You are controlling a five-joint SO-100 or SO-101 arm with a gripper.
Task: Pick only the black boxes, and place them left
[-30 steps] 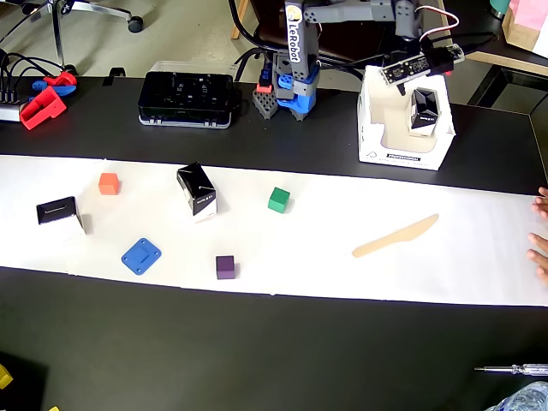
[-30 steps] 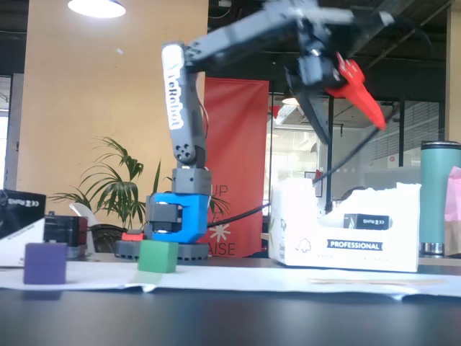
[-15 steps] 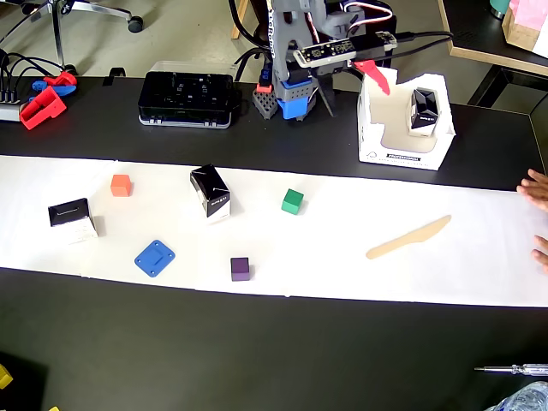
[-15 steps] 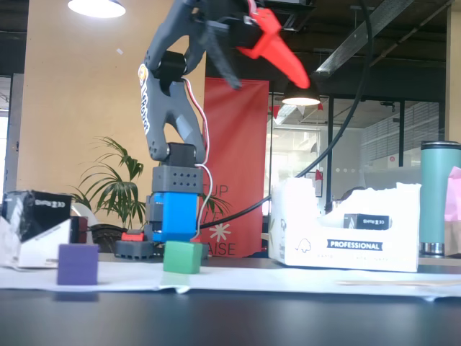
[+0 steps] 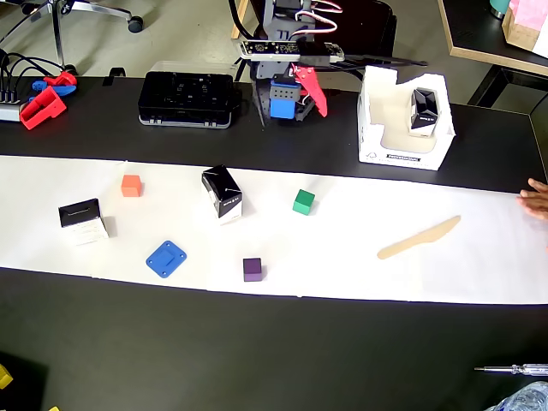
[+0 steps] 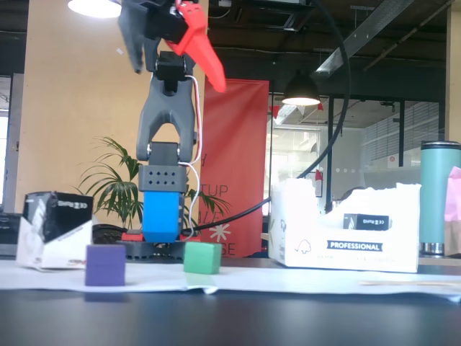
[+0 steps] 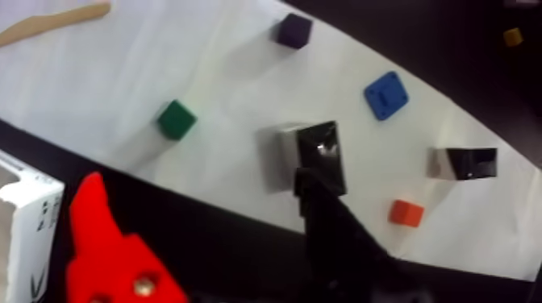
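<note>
Fingers [image 7: 266, 234] apart and empty, high above the surface, lining up on the middle black box [image 5: 222, 193]. Next: descend and straddle it.

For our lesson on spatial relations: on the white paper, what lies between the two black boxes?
In the overhead view, the orange cube lies between the left black box and the middle black box, slightly nearer the robot's side; the blue plate also lies between them, nearer the front.
</note>
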